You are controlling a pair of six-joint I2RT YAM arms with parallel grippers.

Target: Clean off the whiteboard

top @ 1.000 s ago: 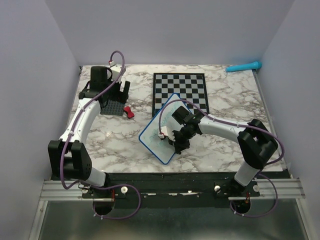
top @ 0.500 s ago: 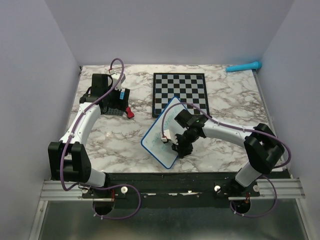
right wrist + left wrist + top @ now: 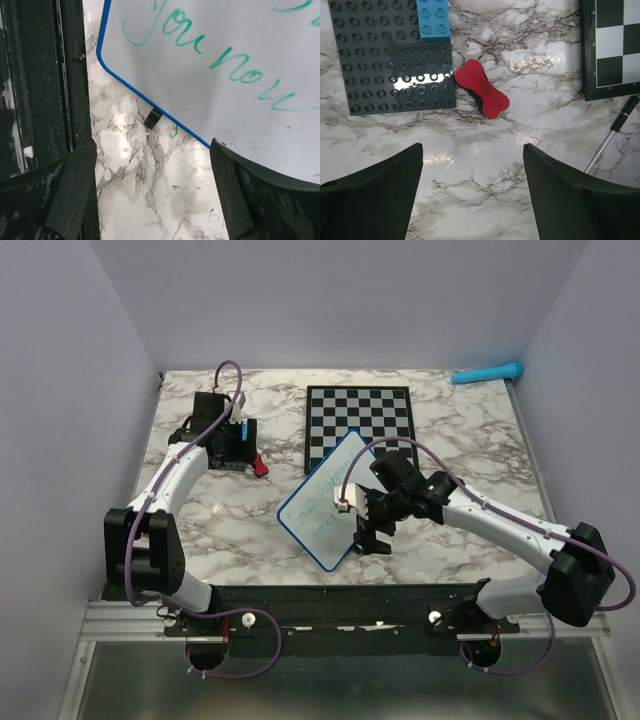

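Observation:
The whiteboard (image 3: 322, 502) lies tilted on the marble table in front of the chessboard, white with a blue rim. Teal handwriting covers the whiteboard (image 3: 225, 55) in the right wrist view. My right gripper (image 3: 368, 533) stands open at the board's near right edge; my right gripper (image 3: 152, 190) has bare marble between its fingers, and one finger (image 3: 260, 200) overlaps the board's rim. A red bone-shaped eraser (image 3: 482, 95) lies ahead of my open left gripper (image 3: 472, 155), apart from it. From above, the eraser (image 3: 262, 467) sits just right of my left gripper (image 3: 236, 440).
A dark grey studded baseplate (image 3: 395, 55) with a blue brick (image 3: 434, 19) lies left of the eraser. The chessboard (image 3: 360, 420) is behind the whiteboard. A thin black-and-silver rod (image 3: 614, 134) lies near its corner. A teal object (image 3: 487, 373) rests at the back right. The table's black front rail (image 3: 40, 75) is close.
My right gripper has opened and let go of the whiteboard's edge, and the arm has swung right. The board has turned slightly. My left gripper has moved toward the eraser.

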